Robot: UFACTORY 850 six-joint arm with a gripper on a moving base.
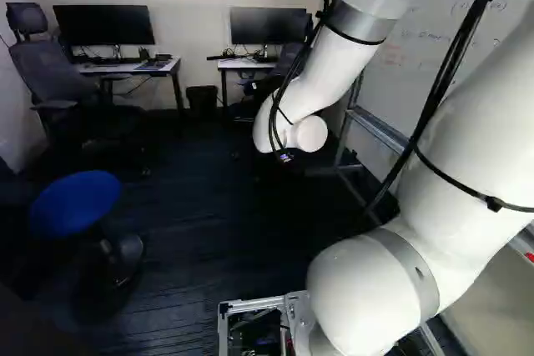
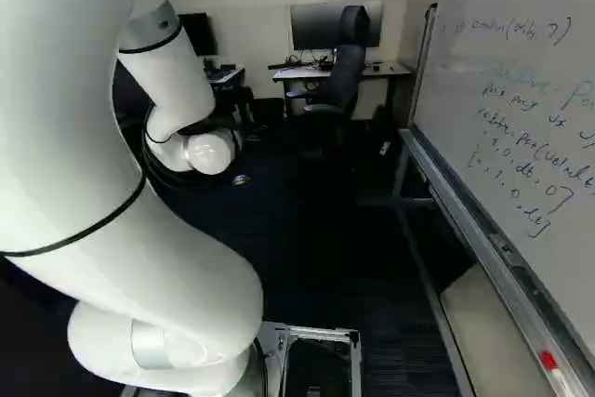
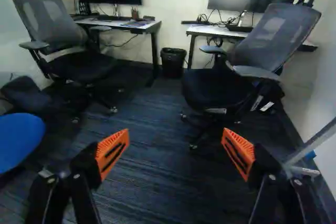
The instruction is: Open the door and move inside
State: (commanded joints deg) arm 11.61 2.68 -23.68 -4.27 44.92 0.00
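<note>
White arm (image 1: 359, 298) nearest, right of middle in left base view. Cables (image 1: 274, 118) strapped along it; a swing toward the whiteboard (image 2: 530, 90) might snag them. Blue stool (image 1: 77, 203) at left; base turning that way could clip it.

Right base view: whiteboard's metal frame (image 2: 482, 241) runs close along the right. Drifting toward it while driving would likely scrape frame or arm, maybe knock off the red marker (image 2: 548, 360).

Wrist view: end effector (image 3: 176, 139) wide open, nothing held. Office chair (image 3: 218, 85) ahead, beside a surface (image 3: 228, 32); driving straight on risks its wheels. Door in no view, handle neither, so main risk is reaching or driving blind.
</note>
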